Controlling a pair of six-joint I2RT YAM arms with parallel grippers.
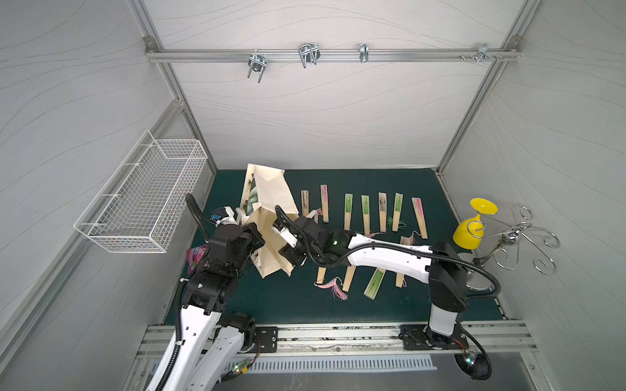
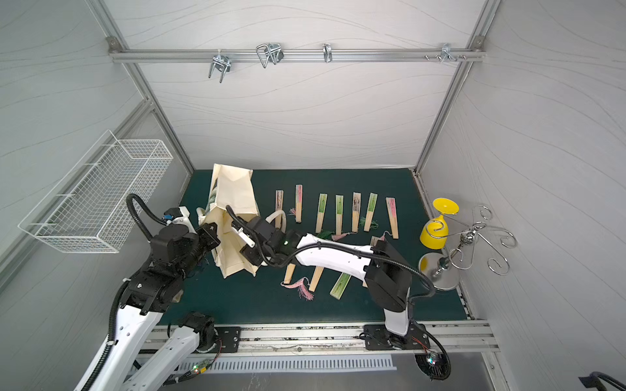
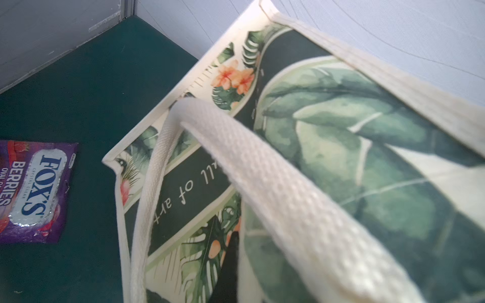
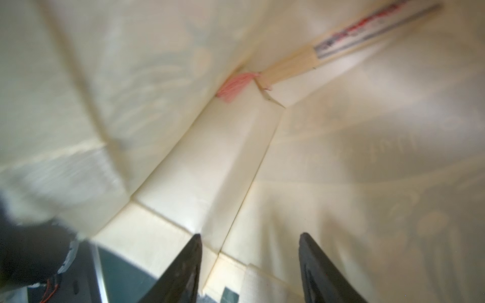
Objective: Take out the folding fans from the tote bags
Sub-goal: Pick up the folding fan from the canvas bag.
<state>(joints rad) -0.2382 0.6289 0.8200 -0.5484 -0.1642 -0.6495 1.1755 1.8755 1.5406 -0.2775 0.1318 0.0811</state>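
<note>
We're nearly finishing: fans (image 1: pixel 348 211) are lying on the mat (image 1: pixel 305 304), a pink fan (image 4: pixel 296 61) is sitting in the tote (image 1: pixel 271 196). Right gripper's (image 4: pixel 249 262) gaping inside, left gripper's (image 1: pixel 252 237) pressing shut by the handle (image 3: pixel 262 170).

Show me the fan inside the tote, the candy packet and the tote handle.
fan (image 4: pixel 288 64): right wrist view, bamboo ribs.
candy packet (image 3: pixel 39 191): left wrist view, silver label.
tote handle (image 3: pixel 275 186): left wrist view, mid-strap.
</note>
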